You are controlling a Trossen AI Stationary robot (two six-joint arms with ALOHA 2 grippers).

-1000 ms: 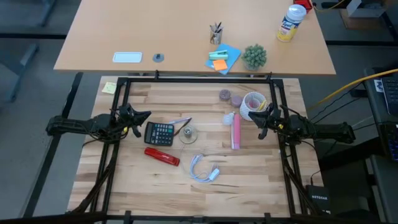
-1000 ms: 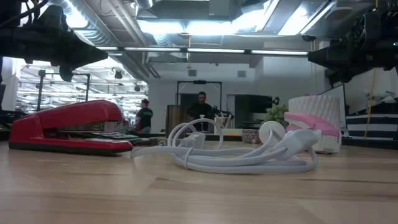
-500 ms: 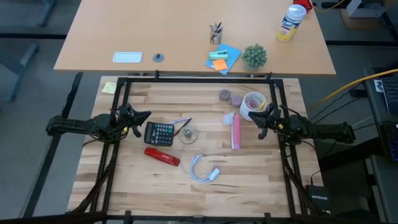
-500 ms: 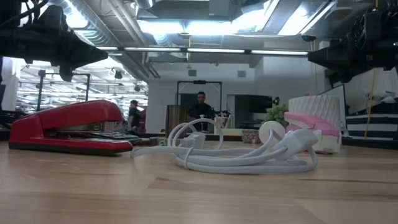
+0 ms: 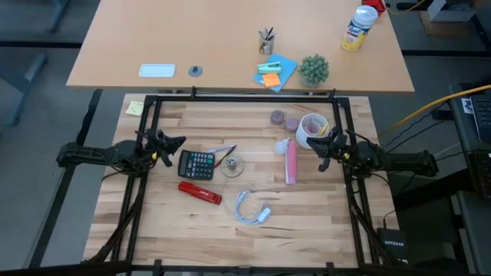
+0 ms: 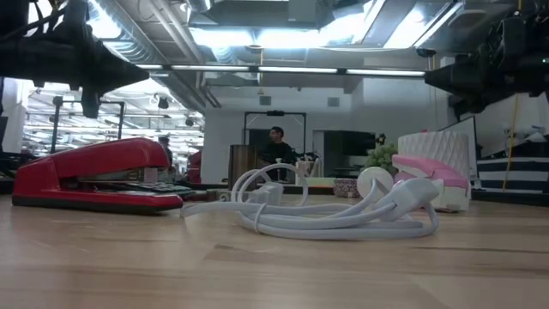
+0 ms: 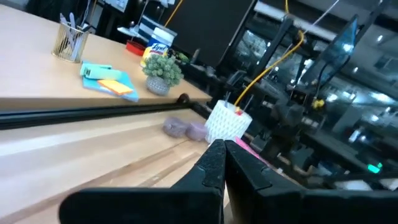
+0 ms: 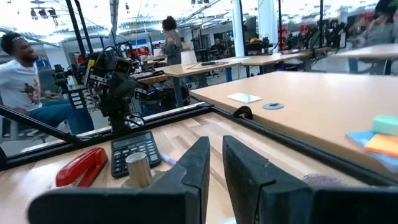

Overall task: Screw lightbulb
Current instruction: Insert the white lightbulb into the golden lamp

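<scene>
Pale wooden planks make up the table [image 5: 307,230], which is framed by black rails, and a second, tan desk [image 5: 153,38] is seen beyond its far edge.

The left gripper [image 5: 176,141] is held above the table's left side, and its fingers are seen pressed together in the left wrist view with nothing between them. Just beside its tip a black calculator [image 5: 198,164] is laid flat. Past the calculator a round grey socket base [image 5: 232,165] with an upright metal cylinder is set, and nearer the front edge a red stapler [image 5: 199,192] and a coiled white cable [image 5: 252,208] are laid.

The right gripper [image 5: 321,149] is held above the table's right side. A narrow gap is seen between its fingers in the right wrist view, and nothing is gripped. Just beside it, toward the far edge, a white cup-like cylinder [image 5: 311,126] is stood, and two small purple discs [image 5: 284,119] are placed near that. Toward the middle of the table from this gripper, a pink object [image 5: 291,162] is laid lengthwise.

The lightbulb [image 5: 282,146] is found on the table, touching or just beside the far end of the pink object, between the socket base and the right gripper and apart from both. It is held by neither gripper.

Across the room a person [image 6: 276,146] is seen in the low view.
</scene>
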